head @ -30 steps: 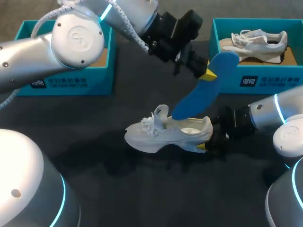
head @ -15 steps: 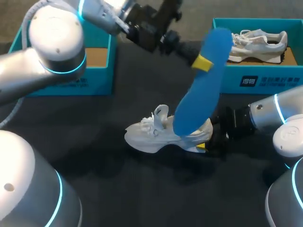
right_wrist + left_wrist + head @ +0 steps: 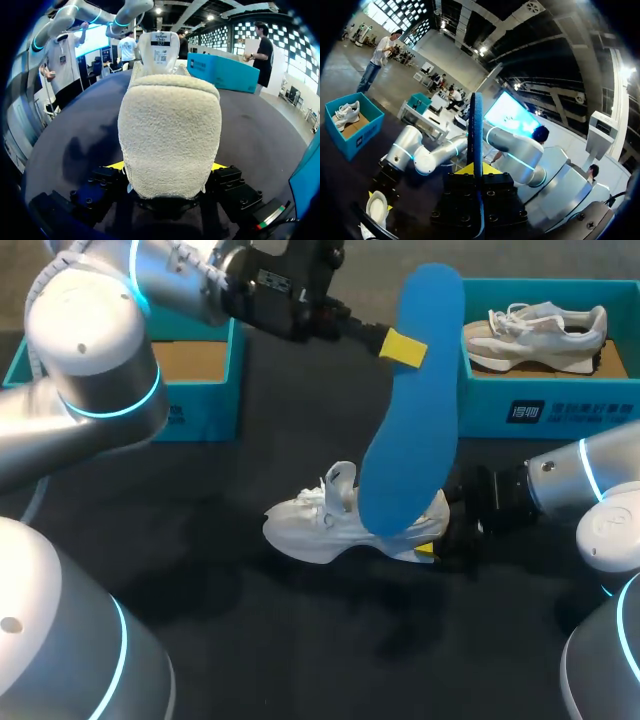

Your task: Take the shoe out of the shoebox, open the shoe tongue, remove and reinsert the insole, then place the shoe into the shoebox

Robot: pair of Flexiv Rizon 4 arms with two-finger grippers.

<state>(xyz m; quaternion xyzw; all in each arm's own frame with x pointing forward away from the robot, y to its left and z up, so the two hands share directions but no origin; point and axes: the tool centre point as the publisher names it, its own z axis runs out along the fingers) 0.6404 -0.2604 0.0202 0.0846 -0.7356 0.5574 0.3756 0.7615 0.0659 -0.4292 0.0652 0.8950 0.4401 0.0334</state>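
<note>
Though half-hidden, shoe (image 3: 310,525) behind insole (image 3: 415,420)

Glossy silver arms (image 3: 90,390) ringed in glowing cyan; black bolted wrists (image 3: 290,285); bright yellow fingertips (image 3: 403,346).

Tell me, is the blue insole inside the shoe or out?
Out. The left hand holds the blue insole up in the air, and the left wrist view shows the white shoe empty below it.
</note>
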